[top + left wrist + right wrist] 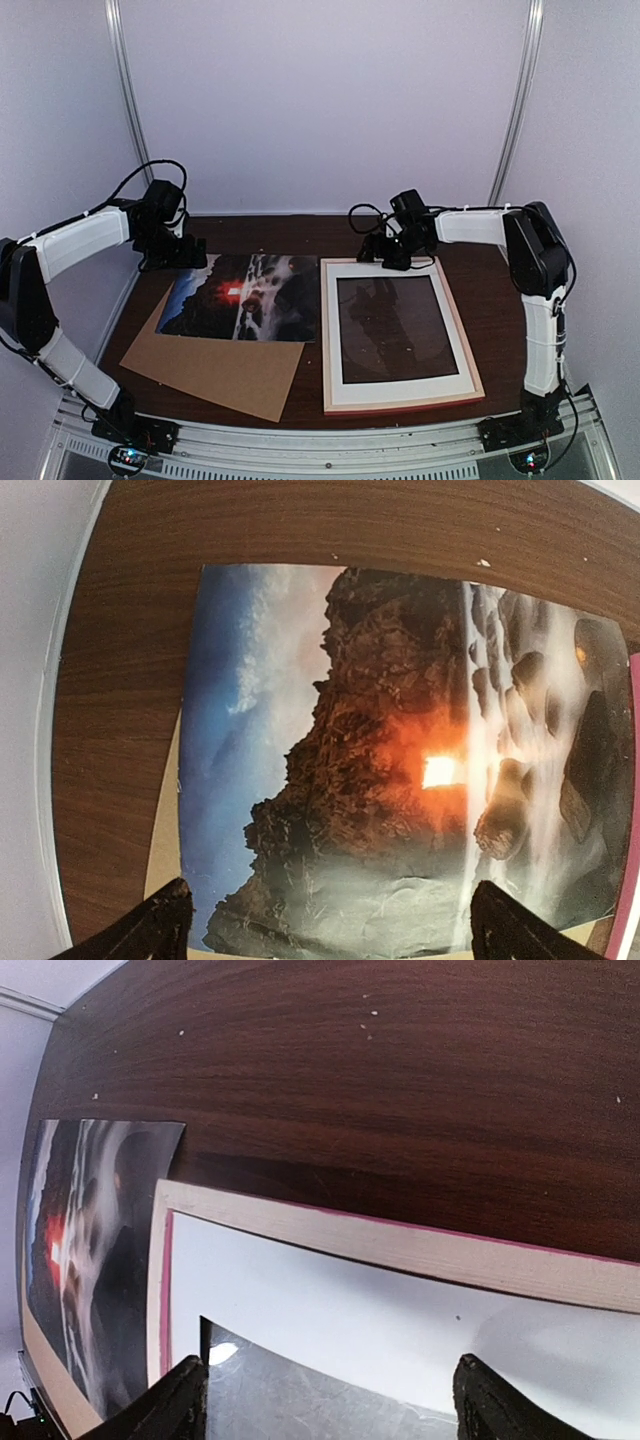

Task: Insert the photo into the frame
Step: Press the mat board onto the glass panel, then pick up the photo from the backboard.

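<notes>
White shells (85, 238), black joints (25, 300) and looping black cables (150, 168) lead to the black left hand (190, 260) and right hand (392, 260).

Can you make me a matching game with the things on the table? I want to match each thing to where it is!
Things:
1. photo
2. frame
3. cardboard
4. white mat

Places:
A. sticking out from under the photo
B. on the right side of the table, with a pink rim
C. lying on top of the cardboard, left of the frame
D. flat inside the frame's rim

Pairs: 1-C, 2-B, 3-A, 4-D
</notes>
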### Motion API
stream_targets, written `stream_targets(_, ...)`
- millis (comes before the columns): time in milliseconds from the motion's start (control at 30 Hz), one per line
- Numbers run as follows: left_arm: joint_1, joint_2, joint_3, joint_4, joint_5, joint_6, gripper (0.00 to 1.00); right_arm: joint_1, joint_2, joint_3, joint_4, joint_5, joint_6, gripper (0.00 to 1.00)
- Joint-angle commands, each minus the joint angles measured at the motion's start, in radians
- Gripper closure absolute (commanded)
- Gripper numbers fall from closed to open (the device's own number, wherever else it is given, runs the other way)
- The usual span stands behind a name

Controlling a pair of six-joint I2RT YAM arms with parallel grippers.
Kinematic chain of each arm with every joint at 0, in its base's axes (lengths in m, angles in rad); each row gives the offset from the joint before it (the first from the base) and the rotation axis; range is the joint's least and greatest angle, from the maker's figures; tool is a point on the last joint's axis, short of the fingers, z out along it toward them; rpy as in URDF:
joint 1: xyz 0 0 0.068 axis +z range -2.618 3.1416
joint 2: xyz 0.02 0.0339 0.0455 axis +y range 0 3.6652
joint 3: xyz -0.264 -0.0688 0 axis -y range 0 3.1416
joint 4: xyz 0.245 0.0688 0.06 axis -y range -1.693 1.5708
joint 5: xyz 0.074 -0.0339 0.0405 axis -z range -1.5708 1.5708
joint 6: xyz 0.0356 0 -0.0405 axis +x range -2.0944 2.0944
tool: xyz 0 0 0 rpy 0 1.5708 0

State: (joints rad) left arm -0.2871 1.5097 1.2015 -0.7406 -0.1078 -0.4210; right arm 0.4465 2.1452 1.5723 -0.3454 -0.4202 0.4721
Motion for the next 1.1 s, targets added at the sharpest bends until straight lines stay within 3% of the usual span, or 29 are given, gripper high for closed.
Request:
stream_targets(0, 0.062, 0.025, 0.009, -0.019, 0.076, 0.02, 0.02, 0.034, -0.093, 0.068, -0.067, -0.014, -0.033, 0.14)
stream_targets(500, 0.276, 0.163, 0.013, -0.033, 0.37, -0.008, 0.05, 0.351, -0.064, 0.139, -0.141, -0.056, -0.022, 0.15)
stream_targets(667, 0.309, 0.196, 0.029, -0.033, 0.399, -0.008, 0.06, 0.448, -0.032, 0.142, -0.156, -0.049, -0.011, 0.16)
stream_targets(1067, 0.32, 0.219, 0.048, -0.034, 0.402, -0.015, 0.07, 0.476, 0.045, 0.172, -0.277, 0.102, 0.02, 0.18)
